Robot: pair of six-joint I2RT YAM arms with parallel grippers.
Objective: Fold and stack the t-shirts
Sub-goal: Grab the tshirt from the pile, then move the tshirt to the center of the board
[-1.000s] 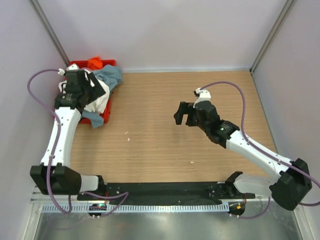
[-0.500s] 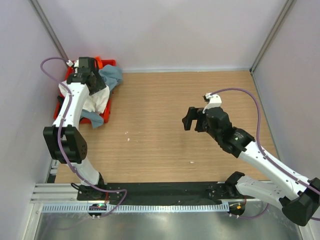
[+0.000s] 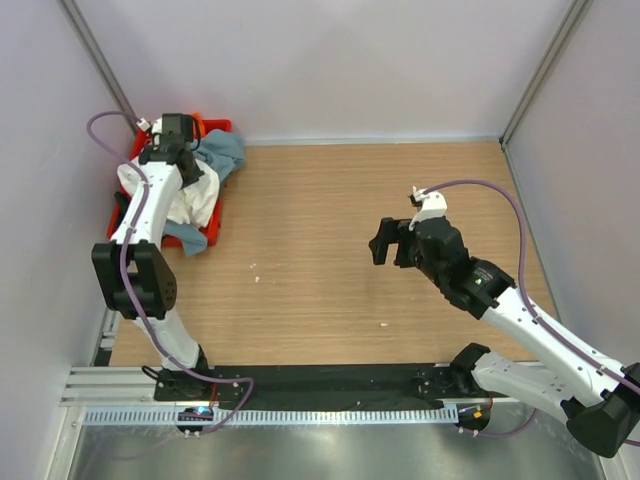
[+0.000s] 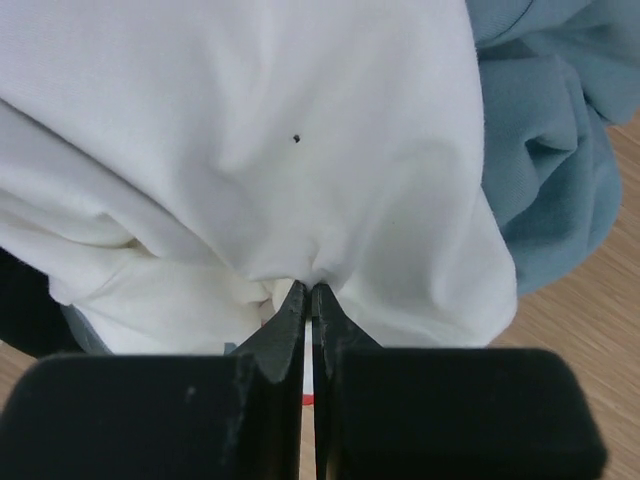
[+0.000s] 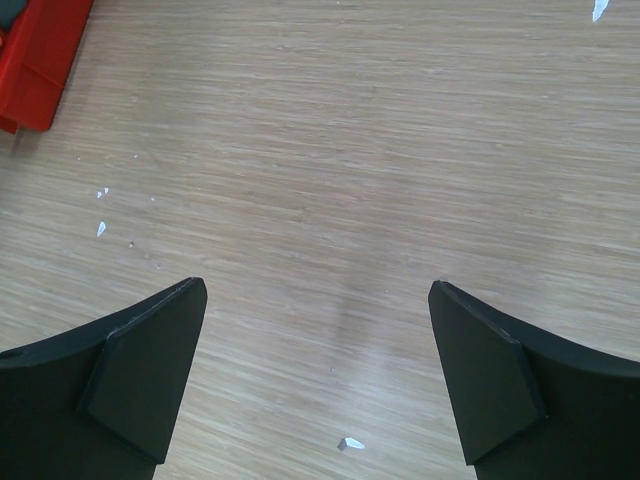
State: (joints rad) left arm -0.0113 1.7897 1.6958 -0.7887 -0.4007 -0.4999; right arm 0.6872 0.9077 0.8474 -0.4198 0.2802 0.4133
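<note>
A heap of t-shirts fills the red crate [image 3: 222, 128] at the table's back left. The white t-shirt [image 3: 188, 203] lies on top, and in the left wrist view it [image 4: 260, 130] fills most of the frame. A grey-blue t-shirt [image 3: 224, 150] [image 4: 550, 160] lies beside it, and an orange one [image 3: 193, 126] shows at the crate's back. My left gripper [image 3: 186, 174] [image 4: 308, 290] is shut, pinching a fold of the white t-shirt between its tips. My right gripper [image 3: 386, 243] [image 5: 315, 290] hangs open over bare table, holding nothing.
Part of the grey-blue cloth [image 3: 188, 240] spills over the crate's near edge onto the wooden table [image 3: 320, 240]. The crate's corner [image 5: 40, 60] shows at the top left of the right wrist view. Small white specks [image 5: 352, 443] lie on the wood. Walls close the back and sides.
My left gripper reached over the crate and closed on a fold of the white t-shirt. The right arm drifted a little to the right, still open.
</note>
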